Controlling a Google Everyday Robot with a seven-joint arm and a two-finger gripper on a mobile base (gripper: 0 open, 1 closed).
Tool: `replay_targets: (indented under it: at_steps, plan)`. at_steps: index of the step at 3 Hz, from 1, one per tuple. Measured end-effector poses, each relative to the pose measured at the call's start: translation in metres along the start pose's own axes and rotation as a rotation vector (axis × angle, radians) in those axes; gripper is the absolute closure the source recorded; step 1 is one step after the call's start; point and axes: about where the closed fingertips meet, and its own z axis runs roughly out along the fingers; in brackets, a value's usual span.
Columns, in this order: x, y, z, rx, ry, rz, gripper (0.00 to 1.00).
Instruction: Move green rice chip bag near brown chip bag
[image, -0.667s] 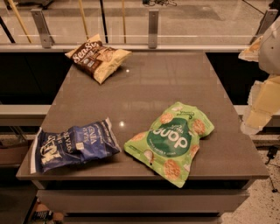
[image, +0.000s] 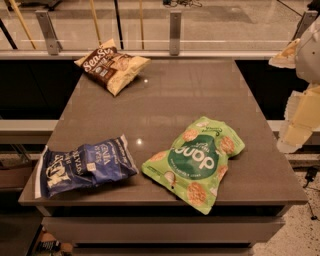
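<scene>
While the hand hangs at the right edge of the frame, out past the right side of the tabletop and well apart from every bag, the job looks to be at its first step: the reach toward the green bag. The hand is open; it carries none of the bags, since all three lie on the tabletop. The green bag lies flat in the lower right of the frame, near the front edge, its lettering upside down to the camera. The brown bag lies at the upper left, at the far corner, so the two are well apart with bare surface between them. A blue bag lies at the lower left, near the green one, though they seem not to touch.

Next, I judge, the hand must come in leftward and down over the green bag and take it, likely at a puffed part or an edge, since a crinkly bag may give and slip. Then comes a diagonal carry toward the upper left, ending beside the brown bag without shoving it off the far corner, and keeping clear of the blue bag
</scene>
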Motion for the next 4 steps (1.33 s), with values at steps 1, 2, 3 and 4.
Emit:
replay_targets:
  at_steps: [1,2,3,4]
  plan:
    - [-0.011,-0.003,-0.003,-0.035,-0.053,-0.128,0.00]
    - [-0.022,-0.011,-0.001,-0.070,-0.078,-0.343,0.00]
    - [-0.029,-0.016,0.011,-0.103,-0.074,-0.546,0.00]
    - [-0.030,-0.015,0.024,-0.093,-0.040,-0.729,0.00]
